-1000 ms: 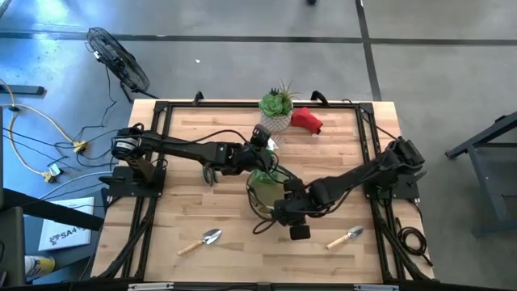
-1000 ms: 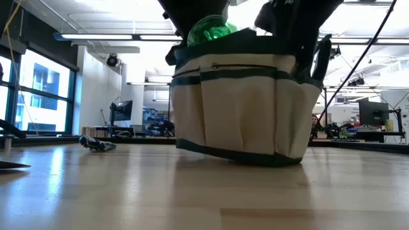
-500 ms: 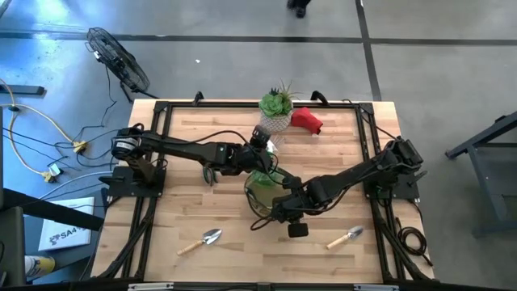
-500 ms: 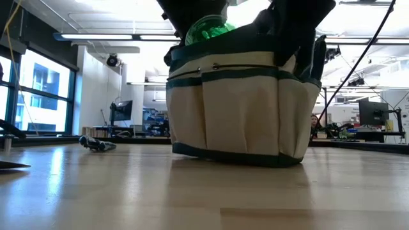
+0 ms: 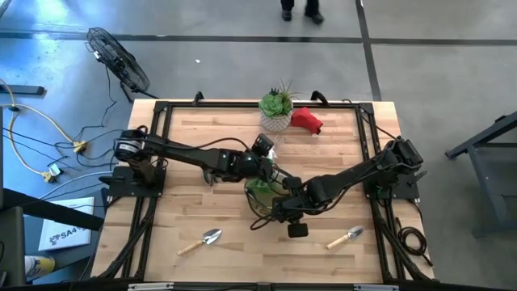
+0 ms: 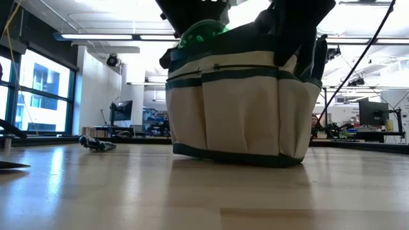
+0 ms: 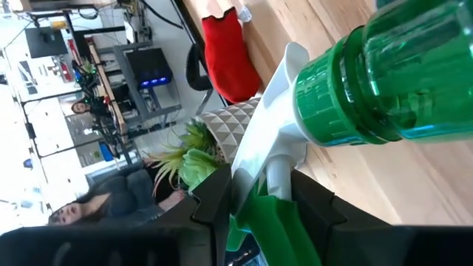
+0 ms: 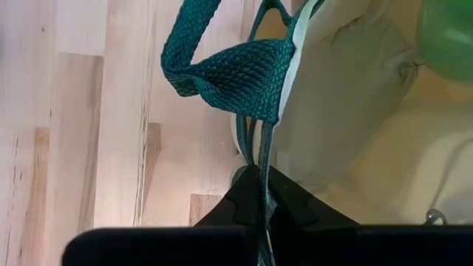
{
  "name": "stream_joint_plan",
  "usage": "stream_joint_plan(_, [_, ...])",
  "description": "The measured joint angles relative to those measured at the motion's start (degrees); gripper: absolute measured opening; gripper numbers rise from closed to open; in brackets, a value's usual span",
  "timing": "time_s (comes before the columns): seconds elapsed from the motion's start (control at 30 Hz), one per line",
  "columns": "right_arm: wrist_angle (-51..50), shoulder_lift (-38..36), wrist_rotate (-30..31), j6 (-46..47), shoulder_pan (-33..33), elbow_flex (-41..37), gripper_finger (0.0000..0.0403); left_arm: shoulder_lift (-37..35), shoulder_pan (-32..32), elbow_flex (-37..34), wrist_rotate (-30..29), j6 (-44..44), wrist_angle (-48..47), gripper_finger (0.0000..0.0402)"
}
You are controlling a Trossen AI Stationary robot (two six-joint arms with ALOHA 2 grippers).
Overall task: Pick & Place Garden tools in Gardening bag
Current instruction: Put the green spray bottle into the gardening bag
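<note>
Over the gardening bag (image 5: pixel 262 192) at mid-worktop we hold the green spray bottle (image 7: pixel 384 81), left claw (image 7: pixel 255 196) clamped on its stiff white neck, surely the safest hold on slick plastic; right claw (image 8: pixel 257 193) pinches the limp rim webbing.

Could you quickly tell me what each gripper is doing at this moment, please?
Left gripper: shut on the green spray bottle, above the gardening bag.
Right gripper: shut on the bag's green strap.
</note>
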Motion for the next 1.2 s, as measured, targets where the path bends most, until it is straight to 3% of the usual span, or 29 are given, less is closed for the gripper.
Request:
stream_joint_plan(0.57, [0.2, 0.0, 0.2, 0.0, 0.0, 0.0, 0.0003, 0.2, -1.6, -0.1, -1.7, 0.8, -0.6, 0.0212])
stream_joint_plan(0.73, [0.2, 0.0, 0.1, 0.0, 0.0, 0.0, 0.0003, 0.2, -3.1, 0.0, -5.7, 2.8, -0.5, 0.0222])
stream_joint_plan(1.2, [0.1, -0.1, 0.1, 0.0, 0.0, 0.0, 0.0003, 0.2, -7.8, 0.0, -6.0, 3.3, 0.1, 0.0223])
